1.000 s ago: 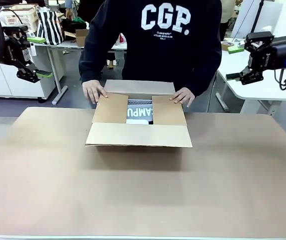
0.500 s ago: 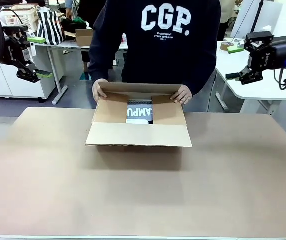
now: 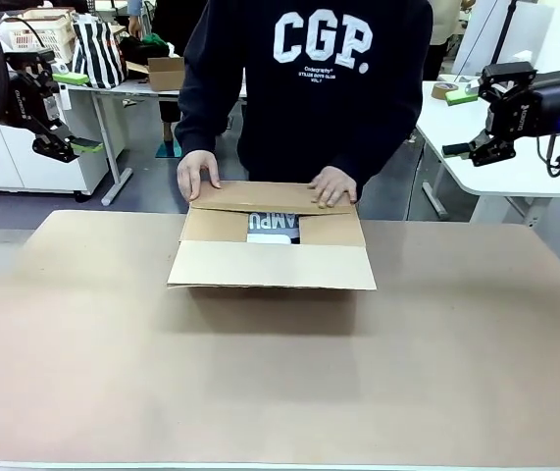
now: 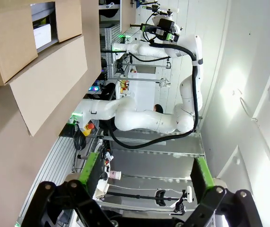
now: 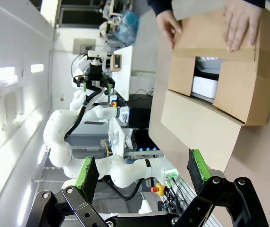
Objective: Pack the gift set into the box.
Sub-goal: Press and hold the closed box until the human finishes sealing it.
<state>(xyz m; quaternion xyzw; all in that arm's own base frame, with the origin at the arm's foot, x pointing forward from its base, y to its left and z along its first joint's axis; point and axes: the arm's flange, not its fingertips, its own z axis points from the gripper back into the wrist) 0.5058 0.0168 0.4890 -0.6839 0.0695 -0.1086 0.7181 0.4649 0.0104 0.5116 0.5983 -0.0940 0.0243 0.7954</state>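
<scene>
So, the room is a bright lab or workshop: white tables (image 3: 515, 167) behind the main one, a striped bag (image 3: 96, 54) and a basket (image 3: 39, 34) back on the robot's left, plus a small brown carton (image 3: 165, 71) next to them. The wrist views show white walls and more white benches farther off.

The tabletop (image 3: 280, 392) is wide with a matte tan surface, kind of cardboard-coloured, and it runs nearly edge to edge across the front view.

A person (image 3: 309, 88) in a dark sweatshirt stands at the far side, right up against the table edge.

The box (image 3: 270, 265) sits on the tabletop toward the far side, about mid-width. Its near flap is folded out toward the robot, the two side flaps lie inward, and the far flap is tipped down over them. One hand (image 3: 197, 175) is at the far corner on the robot's left and the other hand (image 3: 331, 186) rests flat on the far flap.

The left end effector (image 3: 81, 149) hangs in the air well off to the left, above the floor past the tabletop, with its fingers spread wide apart and nothing between them. The right end effector (image 3: 461, 149) does the same out on the right, jaws apart and not holding anything.

The gift set (image 3: 273, 224) lies inside the box, and its white letters peek through the gap between the flaps.
</scene>
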